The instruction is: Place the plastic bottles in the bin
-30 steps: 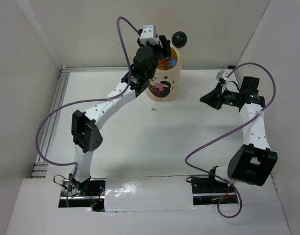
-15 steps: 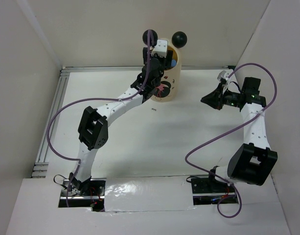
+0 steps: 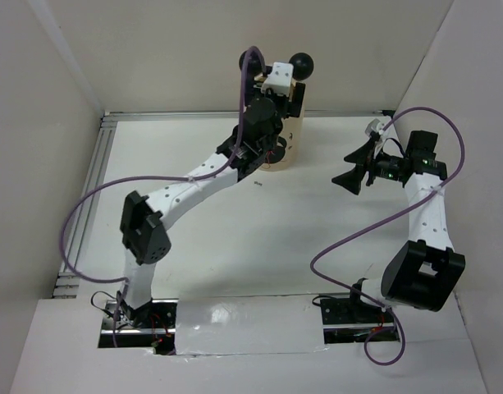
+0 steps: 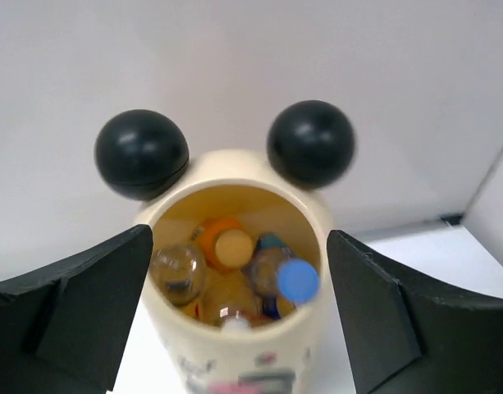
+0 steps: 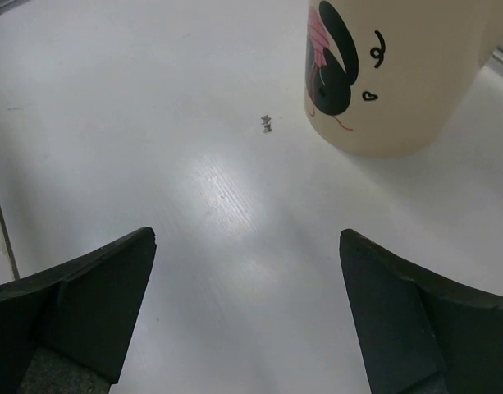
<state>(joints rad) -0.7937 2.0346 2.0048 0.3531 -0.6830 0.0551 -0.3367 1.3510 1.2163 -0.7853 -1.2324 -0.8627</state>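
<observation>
Several bottles (image 4: 298, 281) lie packed inside the bin (image 4: 239, 160). A blue cap, an orange-capped one, a clear rounded one and a pale-capped one near the front lip can be told apart, with more perhaps hidden beneath. All sit below the rim and nothing pokes above it. The bin is a tall cream cylinder with a yellowish inside, two black ball ears (image 4: 142, 153) on its rim and a pink-and-black cartoon print (image 5: 331, 61) on its front. It stands upright by the far edge of the bench (image 3: 317, 246), about midway along it.

Level in front of the bin, a little above the rim, hangs the left pincer (image 4: 240, 236), its fingers spread wide toward the opening and pinching nothing. The right pincer (image 5: 247, 238) is likewise spread and empty, held over bare surface toward the right edge and aimed at the bin's printed side. A tiny dark speck (image 5: 267, 123) lies just beside the base.

No loose bottle shows in the overhead or right wrist view, so the dropping step looks finished and the job close to its end. What comes next should be a clean lift of the left arm up and away without clipping the ears or rim, then a check that nothing is left to collect.
</observation>
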